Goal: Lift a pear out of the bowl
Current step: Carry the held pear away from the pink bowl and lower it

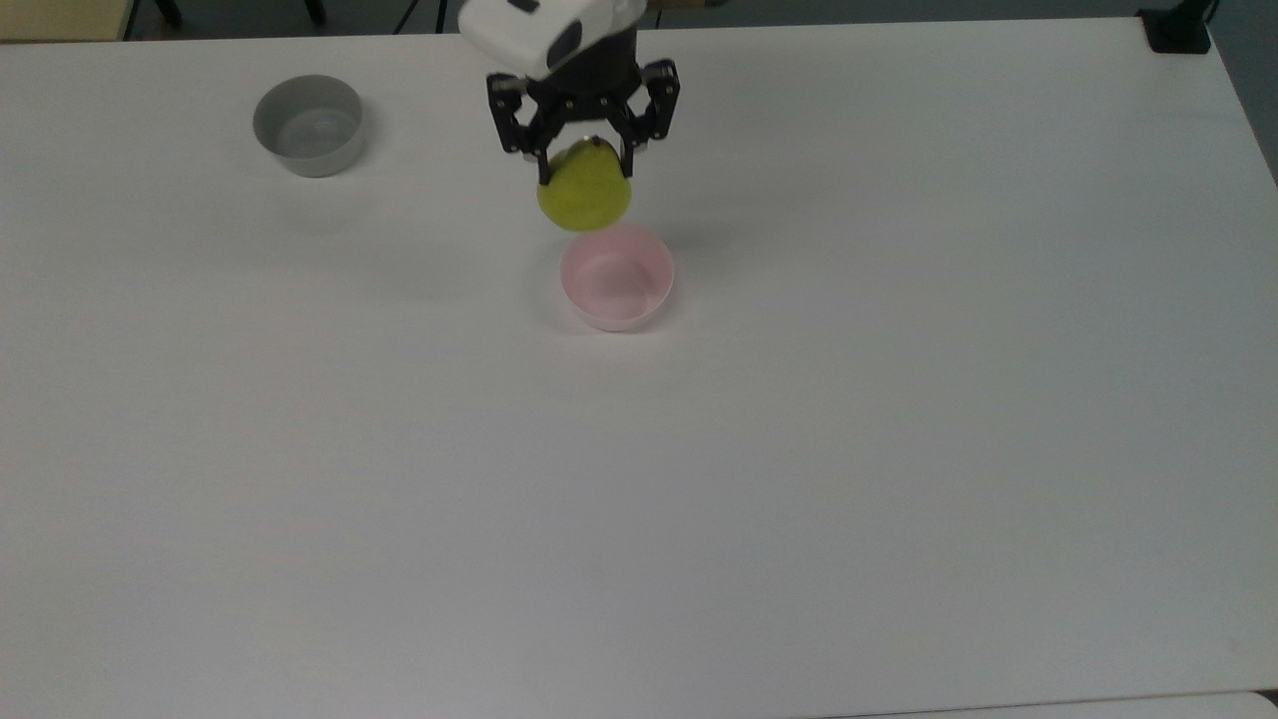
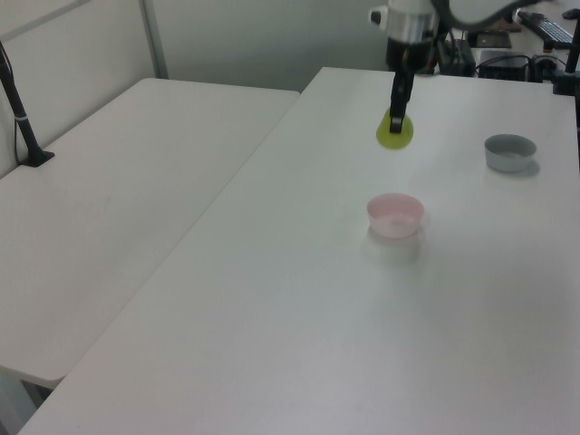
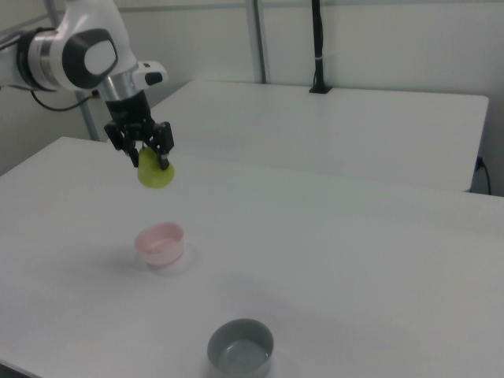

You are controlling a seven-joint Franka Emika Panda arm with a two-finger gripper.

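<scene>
i'm seeing one gripper (image 1: pixel 585 166) clamping its jaws on one pear (image 1: pixel 584 194), hanging above one pink bowl (image 1: pixel 616 278); one grey bowl (image 1: pixel 308 125) sitting well apart.

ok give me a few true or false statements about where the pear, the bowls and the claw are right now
1. The claw is shut on the pear. True.
2. The pear rests inside the pink bowl. False: it hangs in the air above the table, clear of the bowl.
3. The pink bowl has nothing in it. True.
4. The grey bowl lies tipped on its side. False: it stands upright, opening up.
5. The two bowls touch each other. False: they stand well apart, the grey one toward the top view's left.
</scene>
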